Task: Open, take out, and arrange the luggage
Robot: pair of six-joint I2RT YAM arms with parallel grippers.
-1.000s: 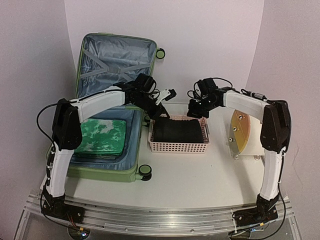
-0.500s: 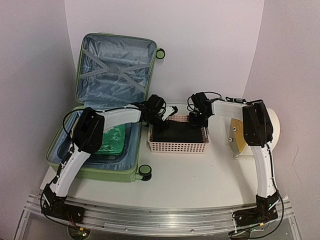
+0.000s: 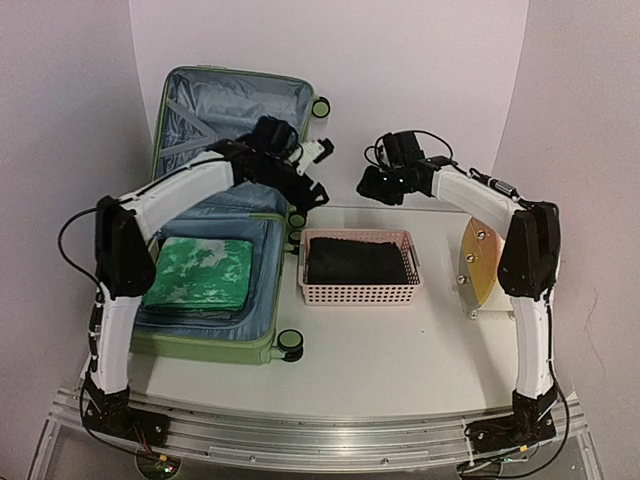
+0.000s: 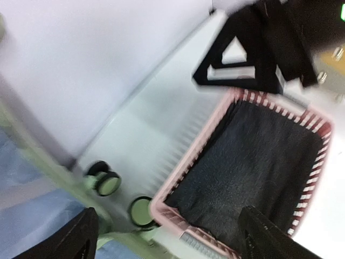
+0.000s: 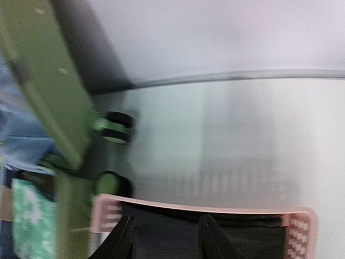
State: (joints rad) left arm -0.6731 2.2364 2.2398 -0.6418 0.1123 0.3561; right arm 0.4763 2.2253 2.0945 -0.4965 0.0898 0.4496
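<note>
The luggage [image 3: 225, 130], a light-green hard-shell case, lies open at the left with its grey-blue lined lid [image 3: 235, 110] propped up. A green patterned folded cloth [image 3: 196, 272] rests in its base. My left gripper [image 3: 321, 172] hovers open behind the pink basket [image 3: 358, 293], near the case's wheels [image 4: 105, 182]. My right gripper [image 3: 369, 184] hangs beside it, open and holding nothing. A folded black cloth [image 3: 355, 260] lies in the basket. In the left wrist view my gripper [image 4: 172, 240] spreads wide above the basket's corner [image 4: 161, 208]. In the right wrist view my gripper [image 5: 167, 240] stands over the black cloth [image 5: 172, 234].
A cream cylinder drum [image 3: 481, 262] with a yellowish face lies on its side at the right of the white table [image 3: 380, 350]. The case's front wheel [image 3: 290, 344] juts out near the basket. White walls close in the back and both sides.
Both grippers were low at the back of the basket, gripping the black cloth. They have opened, let it go, and risen; the cloth now lies flat in the basket.
</note>
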